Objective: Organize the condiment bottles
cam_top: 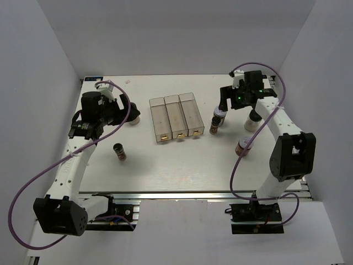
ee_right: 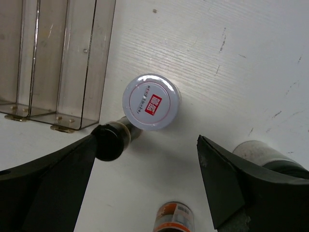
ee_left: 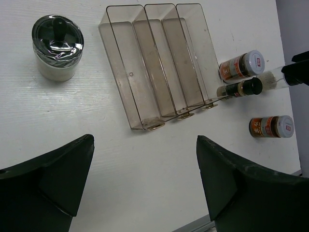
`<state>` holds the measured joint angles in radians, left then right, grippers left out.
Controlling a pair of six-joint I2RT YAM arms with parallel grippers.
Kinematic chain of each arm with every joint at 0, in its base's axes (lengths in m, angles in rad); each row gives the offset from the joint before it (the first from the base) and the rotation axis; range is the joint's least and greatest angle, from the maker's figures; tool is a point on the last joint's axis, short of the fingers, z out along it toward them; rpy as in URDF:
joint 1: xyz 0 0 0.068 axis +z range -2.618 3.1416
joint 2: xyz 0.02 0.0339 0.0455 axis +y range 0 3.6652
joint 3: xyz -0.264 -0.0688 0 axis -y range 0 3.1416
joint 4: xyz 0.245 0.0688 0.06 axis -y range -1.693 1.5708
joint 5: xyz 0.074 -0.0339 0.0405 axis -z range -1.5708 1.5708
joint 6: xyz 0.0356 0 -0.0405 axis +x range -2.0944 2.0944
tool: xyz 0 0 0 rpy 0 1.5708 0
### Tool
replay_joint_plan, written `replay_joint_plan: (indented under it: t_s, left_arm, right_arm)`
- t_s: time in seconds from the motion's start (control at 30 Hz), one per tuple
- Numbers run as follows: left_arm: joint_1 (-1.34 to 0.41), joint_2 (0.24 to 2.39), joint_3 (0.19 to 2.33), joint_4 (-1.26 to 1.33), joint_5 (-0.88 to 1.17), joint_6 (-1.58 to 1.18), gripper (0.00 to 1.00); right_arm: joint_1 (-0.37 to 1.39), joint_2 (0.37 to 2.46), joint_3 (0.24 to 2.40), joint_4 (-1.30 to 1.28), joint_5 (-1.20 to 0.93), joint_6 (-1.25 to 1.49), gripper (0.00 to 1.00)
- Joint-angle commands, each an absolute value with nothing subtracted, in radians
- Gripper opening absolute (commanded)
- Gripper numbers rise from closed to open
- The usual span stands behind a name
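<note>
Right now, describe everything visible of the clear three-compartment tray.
The tray is smoky, see-through plastic: three long, narrow compartments side by side, each with a gold-coloured fitting at its near end. All three are empty. It lies flat on the middle of the white table. A slim dark bottle stands by its right near corner; contact unclear.

The table (cam_top: 165, 165) is white with fine grain lines. The tray (ee_left: 164, 58) is clear with a smoky brown tint; gold fittings (ee_left: 154, 125) mark its 6 o'clock end. The squat jar (ee_left: 57, 48) at 9 o'clock of the tray has a white body and a black cap with silver reflections. The wide jar (ee_right: 150, 101) has a white lid bearing a red square. At its 7 o'clock, the slim jar (ee_right: 112, 141) shows a black cap. At its 5 o'clock, the brown jar (ee_right: 175, 217) carries an orange label. The cables (cam_top: 33, 182) are purple.
</note>
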<state>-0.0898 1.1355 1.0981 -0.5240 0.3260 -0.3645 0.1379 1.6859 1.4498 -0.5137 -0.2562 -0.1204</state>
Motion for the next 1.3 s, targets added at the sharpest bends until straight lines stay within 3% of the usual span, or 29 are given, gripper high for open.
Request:
replay_joint_plan:
  t_s: [0.0, 0.33, 1.27]
  left_arm:
    - [-0.092, 1.123, 1.088, -0.531, 0.353, -0.382, 0.96]
    - [-0.092, 1.109, 1.094, -0.581, 0.339, -0.39, 0.98]
    - [-0.092, 1.104, 1.062, -0.548, 0.362, -0.442, 0.98]
  right_arm:
    - [0.213, 1.706, 1.494, -0.431, -0.128, -0.032, 0.89]
    - [0.267, 1.795, 1.537, -0.347, 0.054, 0.043, 0.89]
    - [0.299, 1.882, 1.463, -0.364, 0.09, 0.015, 0.89]
